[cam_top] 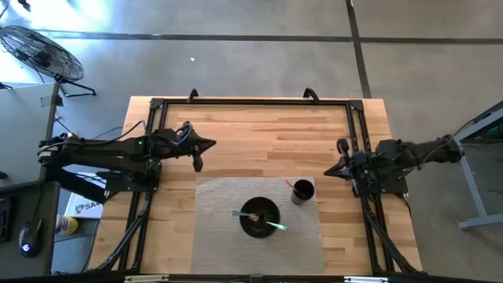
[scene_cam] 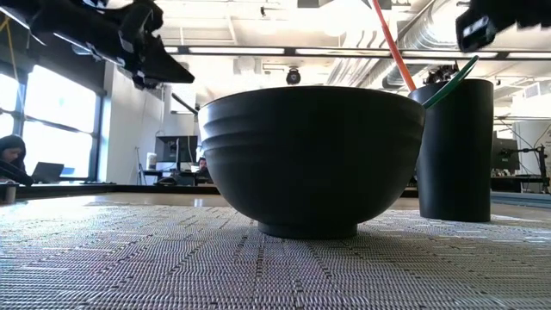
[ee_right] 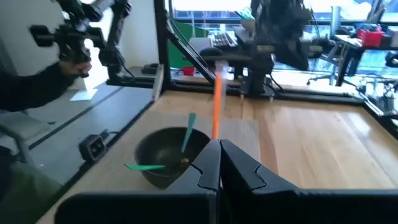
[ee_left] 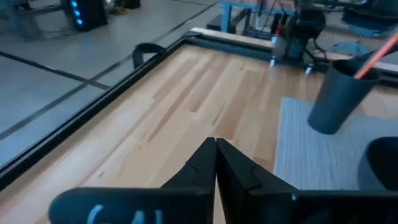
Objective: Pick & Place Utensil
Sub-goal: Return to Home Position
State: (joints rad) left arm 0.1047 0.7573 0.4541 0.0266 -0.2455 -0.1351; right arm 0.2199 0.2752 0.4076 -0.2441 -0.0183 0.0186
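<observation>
A black bowl [cam_top: 259, 217] [scene_cam: 314, 159] [ee_right: 165, 155] stands on a grey woven mat [cam_top: 216, 236]. A green utensil [cam_top: 276, 226] [ee_right: 146, 166] lies in the bowl, sticking out over its rim, and a second, teal utensil [cam_top: 239, 212] [ee_right: 188, 130] leans in it. A dark cup [cam_top: 302, 192] [scene_cam: 455, 151] [ee_left: 339, 99] stands beside the bowl, and an orange utensil [scene_cam: 392, 47] [ee_right: 217, 106] stands tilted in it. My left gripper [cam_top: 209, 144] [ee_left: 216, 149] hovers shut over bare wood, left of and beyond the mat. My right gripper [cam_top: 330, 171] [ee_right: 219, 149] hovers shut just right of the cup.
A black metal frame [cam_top: 251, 102] runs around the wooden table top [cam_top: 259, 134], with handles at the far edge. Bare wood lies between the two grippers beyond the mat. A standing fan [cam_top: 39, 51] is on the floor off the table's far left.
</observation>
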